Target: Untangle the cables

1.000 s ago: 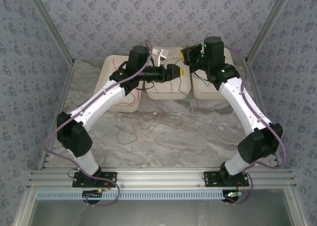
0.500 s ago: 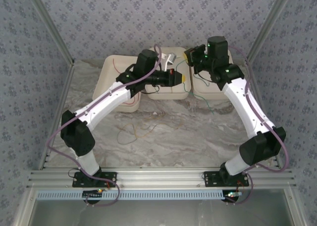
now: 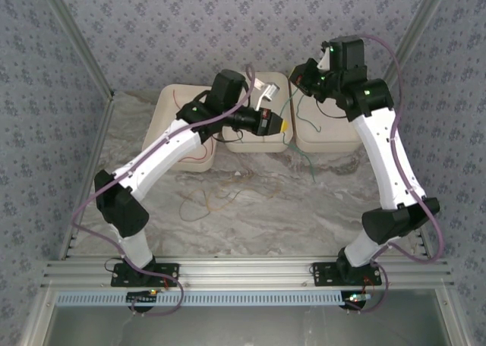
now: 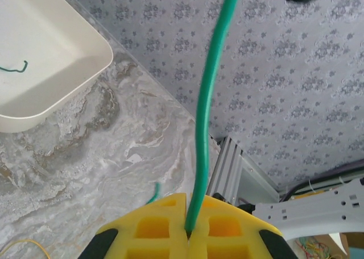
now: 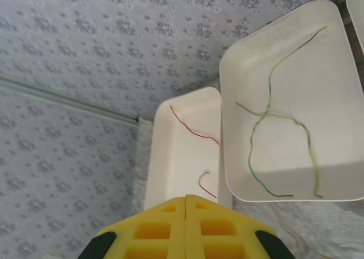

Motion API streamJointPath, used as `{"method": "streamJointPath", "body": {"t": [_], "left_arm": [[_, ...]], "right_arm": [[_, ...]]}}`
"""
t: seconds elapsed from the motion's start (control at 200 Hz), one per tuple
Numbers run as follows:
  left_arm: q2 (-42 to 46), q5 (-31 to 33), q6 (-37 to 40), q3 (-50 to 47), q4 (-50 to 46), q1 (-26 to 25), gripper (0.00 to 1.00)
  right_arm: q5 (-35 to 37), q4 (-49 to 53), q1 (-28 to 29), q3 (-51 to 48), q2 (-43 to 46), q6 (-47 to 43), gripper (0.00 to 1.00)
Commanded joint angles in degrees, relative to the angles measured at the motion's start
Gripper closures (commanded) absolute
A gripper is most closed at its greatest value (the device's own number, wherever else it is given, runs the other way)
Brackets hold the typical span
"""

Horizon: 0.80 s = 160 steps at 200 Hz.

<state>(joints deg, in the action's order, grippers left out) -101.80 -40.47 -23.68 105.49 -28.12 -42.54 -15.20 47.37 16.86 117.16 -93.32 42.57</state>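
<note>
A green cable [image 4: 206,111] is pinched between the yellow pads of my left gripper [image 4: 187,232], which is shut on it above the middle tray [image 3: 262,143]. From there the cable rises to my right gripper [image 3: 298,78], held high over the trays. Its loose end [image 3: 313,171] hangs down to the table. In the right wrist view my right gripper [image 5: 185,199] is shut and no cable shows between its pads. A loose tangle of yellow and olive cables [image 3: 205,202] lies on the marble table.
Three white trays stand at the back: the left tray [image 5: 170,174] holds red cables [image 5: 193,128], the middle one [image 5: 341,49] yellow-green cables [image 5: 267,114], the right one [image 3: 326,137] a green cable. Metal frame posts [image 3: 83,50] and patterned walls close in the sides.
My left gripper has shut on the green cable and shifted slightly right. My right arm has lifted and swung back to the right, drawing the cable up.
</note>
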Motion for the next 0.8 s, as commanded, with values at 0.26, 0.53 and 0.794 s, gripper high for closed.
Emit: {"method": "streamJointPath", "body": {"t": [0.26,0.53,0.794], "left_arm": [[-6.78,1.07,3.83,4.1,-13.25,-7.33,1.0],[-7.42,0.33,1.75,4.49,-11.24,-7.91,1.0],[-6.77,-0.46,-2.83,3.88,-6.04,-6.23,1.0]], "right_arm": [[-4.76,-1.55,-4.29,13.54,-7.73,-7.24,1.0],[-12.42,6.63,-5.89,25.62,-13.69,-8.95,1.0],[-11.15,8.34,-9.39,22.34,-9.3,-10.37,0.56]]}}
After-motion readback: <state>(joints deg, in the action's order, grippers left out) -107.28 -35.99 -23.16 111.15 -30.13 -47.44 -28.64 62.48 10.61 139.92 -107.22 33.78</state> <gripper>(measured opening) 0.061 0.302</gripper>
